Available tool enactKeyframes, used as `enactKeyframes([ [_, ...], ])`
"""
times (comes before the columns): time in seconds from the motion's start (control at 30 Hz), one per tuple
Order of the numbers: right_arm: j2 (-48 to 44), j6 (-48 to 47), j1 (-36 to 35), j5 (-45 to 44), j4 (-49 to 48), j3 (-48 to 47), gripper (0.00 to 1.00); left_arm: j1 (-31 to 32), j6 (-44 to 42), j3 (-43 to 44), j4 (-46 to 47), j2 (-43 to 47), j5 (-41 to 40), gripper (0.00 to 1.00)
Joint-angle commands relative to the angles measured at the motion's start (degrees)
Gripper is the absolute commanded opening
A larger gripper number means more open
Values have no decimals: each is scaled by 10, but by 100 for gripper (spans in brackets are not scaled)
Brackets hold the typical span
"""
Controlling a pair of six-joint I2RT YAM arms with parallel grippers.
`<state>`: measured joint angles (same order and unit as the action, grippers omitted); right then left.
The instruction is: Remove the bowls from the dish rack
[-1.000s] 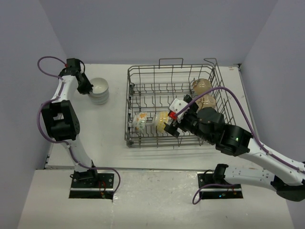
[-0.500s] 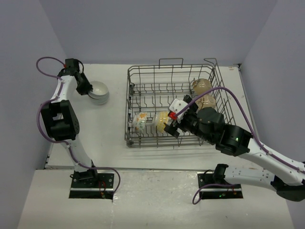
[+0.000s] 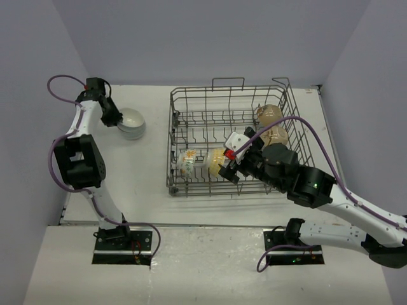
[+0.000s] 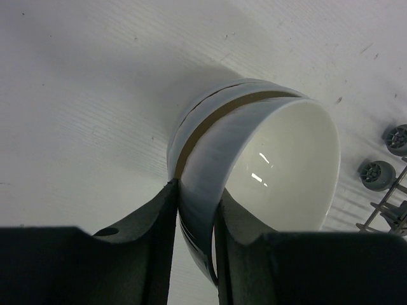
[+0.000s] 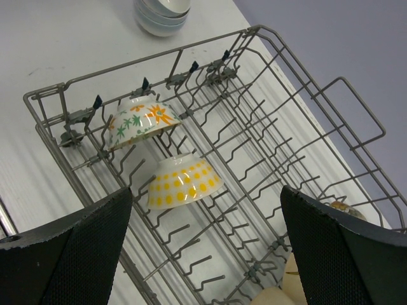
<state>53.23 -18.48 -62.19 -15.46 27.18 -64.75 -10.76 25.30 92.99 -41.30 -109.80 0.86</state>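
My left gripper (image 4: 197, 213) is slightly open around the rim of a plain white bowl (image 4: 280, 165). The bowl sits tilted on top of a stack of white bowls (image 3: 132, 122) on the table, left of the dish rack (image 3: 229, 89). My right gripper (image 5: 206, 248) is open and empty above the rack's front part (image 5: 146, 57). A yellow-dotted bowl (image 5: 184, 181) lies just ahead of it. A floral bowl (image 5: 137, 121) lies beside that one, and both rest on their sides among the tines. Two beige bowls (image 3: 269, 115) (image 3: 275, 135) sit at the rack's right side.
The rack's small wheels (image 4: 397, 136) show at the right edge of the left wrist view. The rack has raised handle loops (image 3: 227, 81) at the back. The white stack also shows at the top of the right wrist view (image 5: 162, 13). Purple walls close in the table.
My left gripper has shifted a little at the stack, and the white bowl between its fingers now sits tilted. The right arm has not moved.
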Motion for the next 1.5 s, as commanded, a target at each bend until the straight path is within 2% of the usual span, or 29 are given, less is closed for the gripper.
enactKeyframes([
  [0.0,-3,1,0,7,-25,2,99,-5,-13,-1,1,46,7,30],
  [0.03,-2,0,-1,8,-25,2,99,-5,-15,-2,0,45,6,33],
  [0.1,-2,1,0,10,-25,2,99,-4,-16,-5,0,44,7,50],
  [0.2,-5,0,0,9,-25,3,99,-4,-17,-6,0,44,12,53],
  [0.27,-8,0,0,9,-24,3,99,-4,-17,-7,-2,47,5,49],
  [0.3,-8,0,0,9,-25,3,99,-5,-16,-9,-2,56,2,40],
  [0.4,-5,0,0,8,-26,4,99,-5,-14,-13,1,77,-6,26],
  [0.57,-4,0,0,10,-25,4,99,-5,-16,-17,0,84,-5,24],
  [0.77,-6,-1,0,13,-26,4,99,-4,-17,-42,6,78,-6,16],
  [1.47,7,-2,0,12,-28,8,99,-5,-24,-61,17,59,-4,13],
])
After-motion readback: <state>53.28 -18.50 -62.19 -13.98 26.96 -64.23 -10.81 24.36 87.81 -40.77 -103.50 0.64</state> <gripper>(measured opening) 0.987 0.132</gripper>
